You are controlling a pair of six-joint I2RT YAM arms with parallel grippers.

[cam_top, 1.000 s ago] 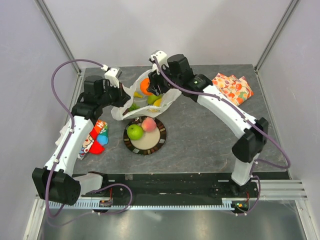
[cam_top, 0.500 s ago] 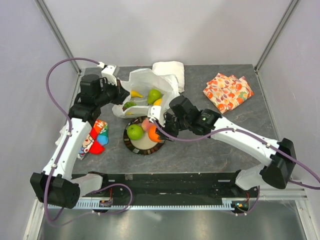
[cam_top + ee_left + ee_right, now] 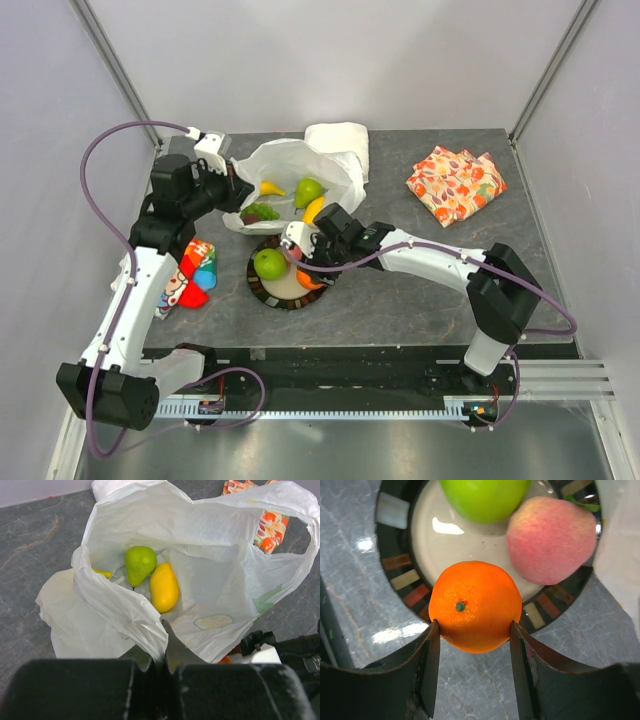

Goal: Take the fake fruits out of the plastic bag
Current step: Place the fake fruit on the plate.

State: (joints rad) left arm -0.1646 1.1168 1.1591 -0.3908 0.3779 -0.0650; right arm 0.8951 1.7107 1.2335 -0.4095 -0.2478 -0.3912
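The right claw [image 3: 473, 630] pinches the orange [image 3: 472, 605] at the plate [image 3: 395, 560]'s rim, just beside the green apple [image 3: 485, 495] and pink fruit [image 3: 552, 545] lying on that plate. Beyond the plate the plastic bag [image 3: 225, 580] gapes on the surface [image 3: 400, 300], its edge pinched in the left claw [image 3: 162, 665]. A green pear [image 3: 137, 564] and a yellow fruit [image 3: 164, 586] lie inside.

Pinching the plastic bag [image 3: 220, 580] near the far-left corner with the left gripper [image 3: 162, 656], clamping the orange [image 3: 470, 600] mid-bench with the low, outstretched right gripper [image 3: 474, 626].
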